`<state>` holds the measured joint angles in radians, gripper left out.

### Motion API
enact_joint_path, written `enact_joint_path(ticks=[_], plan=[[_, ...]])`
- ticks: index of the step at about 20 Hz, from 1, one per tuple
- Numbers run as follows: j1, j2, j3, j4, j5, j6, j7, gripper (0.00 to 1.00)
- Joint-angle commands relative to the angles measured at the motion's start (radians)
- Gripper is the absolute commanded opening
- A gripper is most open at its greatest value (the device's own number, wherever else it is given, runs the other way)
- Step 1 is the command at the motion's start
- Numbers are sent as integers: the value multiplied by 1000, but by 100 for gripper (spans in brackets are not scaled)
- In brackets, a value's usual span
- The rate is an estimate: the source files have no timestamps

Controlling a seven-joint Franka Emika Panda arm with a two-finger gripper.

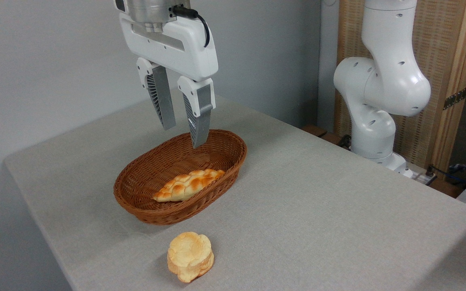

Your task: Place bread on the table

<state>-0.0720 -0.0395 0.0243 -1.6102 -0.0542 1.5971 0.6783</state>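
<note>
The bread (pixel 189 184), a long golden loaf with a braided crust and pointed ends, lies inside the brown wicker basket (pixel 136 204), along its near side. My gripper (pixel 183 136) hangs above the far part of the basket, fingers pointing down. It is open and holds nothing. Its tips are well above the loaf and a little behind it. The table (pixel 318 210) is covered in light grey cloth and carries the basket near its middle left.
A small round pale-golden bun (pixel 190 256) sits on the cloth in front of the basket, near the front edge. The arm's white base (pixel 378 101) stands beyond the table's far right edge, with cables beside it.
</note>
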Motion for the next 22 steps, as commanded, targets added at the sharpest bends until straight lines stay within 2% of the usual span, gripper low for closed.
enact_joint_path(ticks=[1,13,19,22], plan=[[0,4,-4,13,0,6,-25,100],[-3,6,-10,15,-1,3,-25,100],[-9,10,-86,-13,-7,4,-29,100],[-9,7,-148,-62,-18,32,-40,100]])
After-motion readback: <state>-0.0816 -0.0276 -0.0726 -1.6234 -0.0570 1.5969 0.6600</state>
